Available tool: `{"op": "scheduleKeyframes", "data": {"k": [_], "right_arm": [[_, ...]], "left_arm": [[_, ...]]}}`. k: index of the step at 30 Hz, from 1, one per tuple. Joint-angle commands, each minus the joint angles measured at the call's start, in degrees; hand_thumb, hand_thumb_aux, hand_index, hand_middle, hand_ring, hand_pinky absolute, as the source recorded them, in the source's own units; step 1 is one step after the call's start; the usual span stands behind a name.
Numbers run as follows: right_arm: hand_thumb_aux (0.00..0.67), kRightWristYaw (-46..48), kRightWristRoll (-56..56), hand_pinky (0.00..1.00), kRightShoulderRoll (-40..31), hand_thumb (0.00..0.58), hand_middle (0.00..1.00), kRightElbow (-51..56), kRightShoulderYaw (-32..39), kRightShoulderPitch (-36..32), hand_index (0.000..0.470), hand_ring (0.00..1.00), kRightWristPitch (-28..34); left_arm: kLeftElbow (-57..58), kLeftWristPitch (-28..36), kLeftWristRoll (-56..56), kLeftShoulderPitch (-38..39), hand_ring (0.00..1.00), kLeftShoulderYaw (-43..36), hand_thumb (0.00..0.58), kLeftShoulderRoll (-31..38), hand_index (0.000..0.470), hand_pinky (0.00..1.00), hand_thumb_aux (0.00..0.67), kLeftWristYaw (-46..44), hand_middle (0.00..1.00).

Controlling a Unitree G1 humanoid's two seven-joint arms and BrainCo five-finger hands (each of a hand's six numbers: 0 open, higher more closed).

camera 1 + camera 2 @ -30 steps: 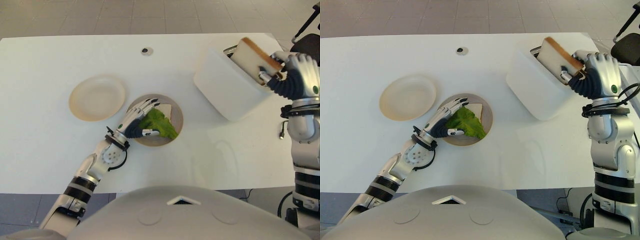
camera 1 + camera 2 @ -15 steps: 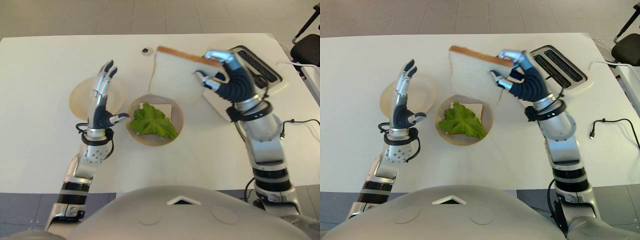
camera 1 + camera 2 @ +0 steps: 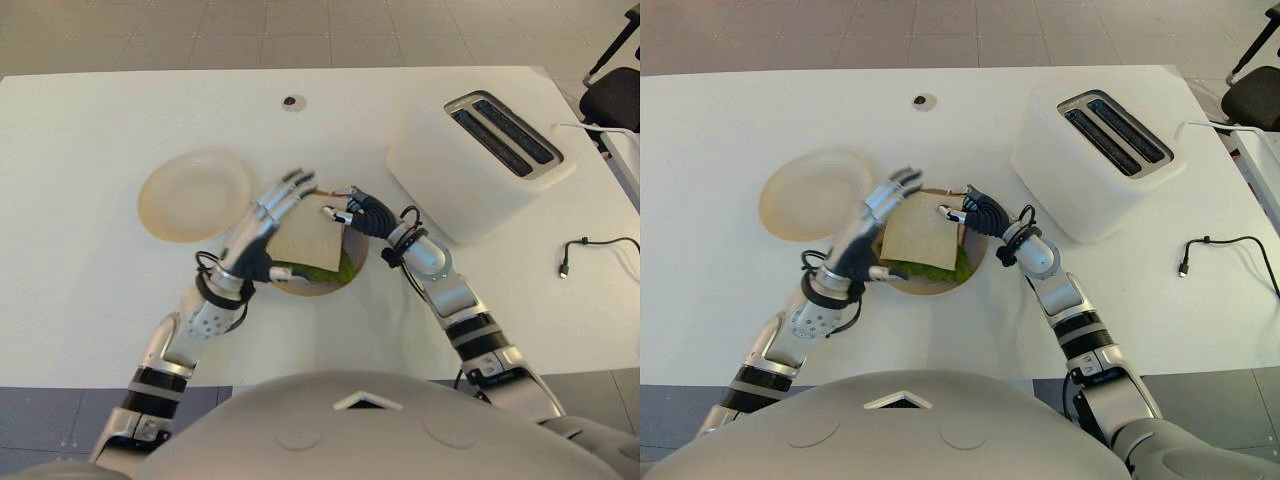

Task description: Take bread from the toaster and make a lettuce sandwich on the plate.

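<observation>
Nearest, on the white table (image 3: 90, 300), sits the brown plate (image 3: 318, 290) holding the sandwich: a bread slice (image 3: 308, 236) lies on top of the lettuce (image 3: 343, 268), whose green edge peeks out at the near right. The left hand (image 3: 256, 232) lies along the slice's left edge with fingers stretched straight, gripping nothing. The right hand (image 3: 368, 215) comes in from the right, its fingertips curled together on the slice's far right corner. A dark cable (image 3: 600, 248) trails at the right edge. Left of the sandwich is an empty pale plate (image 3: 193, 196). To the right, farther back, stands the white toaster (image 3: 470, 170), both slots vacant. Farthest is a small round fitting (image 3: 293, 101).
</observation>
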Motion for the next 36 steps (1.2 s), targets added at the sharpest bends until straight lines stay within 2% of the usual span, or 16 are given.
{"op": "scheduleKeyframes", "data": {"k": [1,5,6,7,8,15,17,18,19,20,21,22,26,28,32,36], "right_arm": [[0.67,-0.6,-2.0,1.0,-0.4,0.58,1.0,1.4,-0.4,-0.8,0.47,1.0,0.0],[0.67,-1.2,-2.9,1.0,0.2,0.58,1.0,2.1,-0.3,-1.2,0.47,1.0,-0.8],[0.547,-1.7,-3.2,1.0,0.1,0.56,1.0,2.0,-0.4,-1.2,0.383,1.0,-1.1],[0.008,-3.0,-3.7,0.74,-0.1,0.014,0.74,1.6,-1.0,-1.1,0.006,0.74,-1.8],[0.0,-5.7,-4.8,0.0,-0.3,0.0,0.0,0.8,-2.2,-1.1,0.0,0.0,-3.3],[0.0,-28.8,-18.2,0.0,-2.9,0.0,0.0,-6.7,-12.7,0.2,0.0,0.0,-6.9],[0.0,-29.6,-19.5,0.0,-2.8,0.0,0.0,-10.5,-12.5,2.6,0.0,0.0,-7.8],[0.0,-28.1,-19.3,0.0,-2.6,0.0,0.0,-11.8,-11.1,3.8,0.0,0.0,-8.1],[0.0,-26.3,-18.3,0.0,-2.4,0.0,0.0,-12.4,-9.7,4.8,0.0,0.0,-8.4],[0.0,-23.8,-16.8,0.51,-2.3,0.0,0.51,-13.0,-8.2,5.7,0.0,0.51,-8.3],[0.189,-20.9,-14.7,1.0,-2.5,0.281,1.0,-13.7,-6.6,6.7,0.133,1.0,-8.5],[0.67,-16.8,-10.0,1.0,-2.7,0.58,1.0,-15.1,-5.0,8.0,0.47,1.0,-8.5],[0.67,-3.4,6.7,1.0,-5.3,0.58,1.0,-23.4,-1.0,12.9,0.47,1.0,-7.8],[0.67,5.1,14.1,1.0,-8.4,0.58,1.0,-26.2,3.6,15.9,0.47,1.0,-8.0],[0.67,21.8,20.6,1.0,-17.3,0.58,1.0,-26.6,14.6,22.7,0.47,1.0,-13.7],[0.67,30.1,21.9,1.0,-23.3,0.58,1.0,-26.7,16.5,25.7,0.47,1.0,-14.7]], "left_arm": [[8.3,4.1,3.7,-0.4,0.0,-5.4,0.183,4.8,0.081,0.0,0.116,-10.0,0.0],[12.5,7.8,3.5,-1.8,0.0,-6.6,0.083,5.6,0.035,0.0,0.05,-11.8,0.0],[13.1,8.5,2.8,-1.8,0.0,-6.6,0.079,5.7,0.033,0.0,0.047,-12.1,0.0],[13.6,8.9,2.4,-1.7,0.0,-6.9,0.045,5.8,0.018,0.0,0.026,-12.4,0.0],[14.2,9.0,1.7,-1.6,0.0,-7.3,0.049,5.9,0.02,0.0,0.029,-12.9,0.0],[14.0,10.3,-1.5,-2.0,0.0,-8.4,0.066,6.7,0.028,0.0,0.039,-15.1,0.0],[13.5,10.7,-1.8,-3.2,0.0,-7.6,0.209,5.6,0.094,0.0,0.134,-13.4,0.0],[13.1,10.2,-2.5,-4.3,0.0,-7.0,0.436,4.2,0.236,0.0,0.336,-11.7,0.0],[12.5,9.2,-3.4,-5.1,0.0,-6.6,0.458,2.9,0.254,0.0,0.363,-10.1,0.0],[11.3,7.5,-6.3,-5.6,0.01,-6.3,0.549,1.1,0.361,0.01,0.515,-9.2,0.01],[9.1,5.1,-13.1,-5.6,1.0,-6.3,0.58,-1.3,0.47,1.0,0.67,-9.6,1.0],[6.3,2.7,-21.2,-5.5,1.0,-7.0,0.58,-3.2,0.47,1.0,0.67,-10.6,1.0],[-7.4,0.0,-54.1,-2.5,1.0,-13.0,0.58,-3.4,0.47,1.0,0.67,-21.6,1.0],[-12.1,1.5,-62.5,0.1,1.0,-14.6,0.58,0.2,0.47,1.0,0.67,-27.6,1.0],[-16.0,5.0,-68.6,6.9,1.0,-13.5,0.58,10.2,0.47,1.0,0.67,-38.3,1.0],[-13.1,8.4,-61.5,14.8,1.0,-14.4,0.58,20.7,0.47,1.0,0.67,-48.0,1.0]]}}
